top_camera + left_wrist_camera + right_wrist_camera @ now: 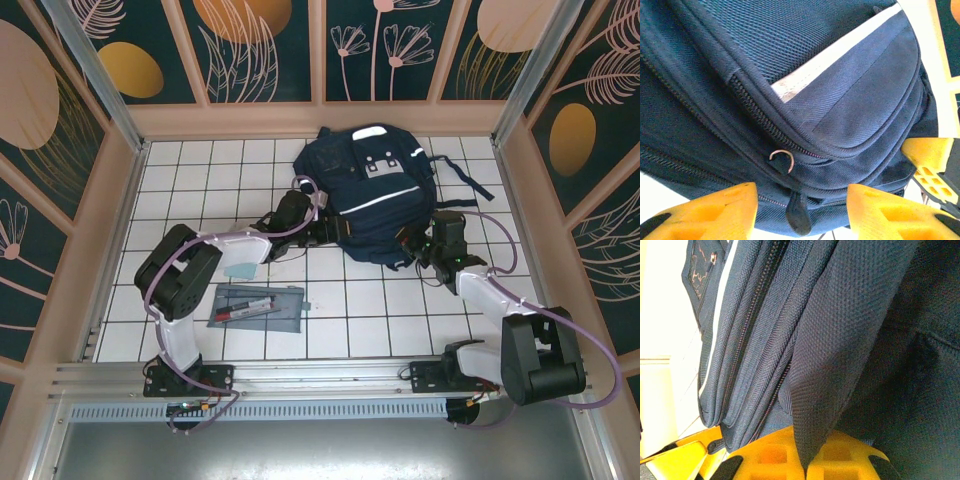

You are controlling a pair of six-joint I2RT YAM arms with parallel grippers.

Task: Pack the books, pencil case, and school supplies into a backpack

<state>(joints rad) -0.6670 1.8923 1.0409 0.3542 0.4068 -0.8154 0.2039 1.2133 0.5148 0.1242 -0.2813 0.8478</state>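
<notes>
Backpack (pixel 375 195) front up, long axis near-to-far. Left tool (pixel 801 207) apart at its left side; right tool (pixel 807 460) clamped on backpack fabric.

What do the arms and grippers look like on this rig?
Left arm and right arm match: white links, bulky black joint housings, and a lilac cable looped outside each. Left gripper and right gripper have chunky yellow fingers moulded with square pockets, plus some black trim. No markings I can read.
</notes>
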